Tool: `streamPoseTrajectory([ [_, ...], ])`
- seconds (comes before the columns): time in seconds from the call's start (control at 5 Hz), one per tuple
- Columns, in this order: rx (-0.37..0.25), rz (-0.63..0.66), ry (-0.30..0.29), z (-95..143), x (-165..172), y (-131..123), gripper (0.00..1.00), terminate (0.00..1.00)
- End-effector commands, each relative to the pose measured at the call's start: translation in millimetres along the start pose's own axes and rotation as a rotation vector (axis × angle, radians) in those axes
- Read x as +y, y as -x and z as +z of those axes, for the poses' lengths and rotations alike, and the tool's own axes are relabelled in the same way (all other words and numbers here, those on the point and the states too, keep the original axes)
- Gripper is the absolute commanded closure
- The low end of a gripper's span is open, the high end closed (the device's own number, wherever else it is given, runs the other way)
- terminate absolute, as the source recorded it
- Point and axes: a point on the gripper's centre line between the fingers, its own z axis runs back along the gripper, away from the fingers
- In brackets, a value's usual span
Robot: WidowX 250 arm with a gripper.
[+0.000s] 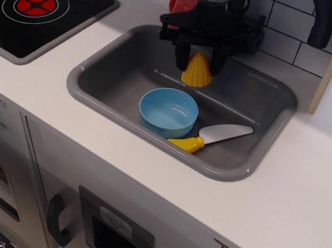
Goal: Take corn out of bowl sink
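— Where is the corn [197, 72] sitting right now?

— I am gripping it in my gripper [198, 64]. My 2 black fingers are pressing on its sides, with the narrow tip pointing up between them and the wide ribbed base hanging below. It is hovering over the back part of the sink [254, 170], clear of the grey floor as far as I can tell.

— And the bowl [168, 112]?

— The light blue bowl is standing upright on the sink floor, nearer the front wall than my claw. It is looking empty, and the corn is hanging apart from it, behind its far rim.

— Anything else lying around?

— 1 toy knife [210, 137] is lying just beside the bowl, its yellow handle close against the bowl's side and its grey blade pointing away. A red cup [181, 4] is peeking out behind my arm on the counter, and the black stovetop [34, 3] is showing 2 red burners.
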Motion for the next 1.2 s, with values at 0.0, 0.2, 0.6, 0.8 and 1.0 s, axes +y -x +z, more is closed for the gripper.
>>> streamPoseTrajectory([
  [0.0, -0.082, -0.032, -0.045, -16, 30, -30, 1.00, 0.00],
  [0.2, -0.100, -0.020, -0.076, -29, 35, -39, 1.00, 0.00],
  [0.6, -0.100, -0.008, -0.090, -31, 39, -38, 0.00, 0.00],
  [0.8, -0.114, 0.010, -0.096, -26, 40, -40, 0.00, 0.00],
  [1.0, -0.116, 0.028, -0.081, -15, 40, -41, 0.00, 0.00],
])
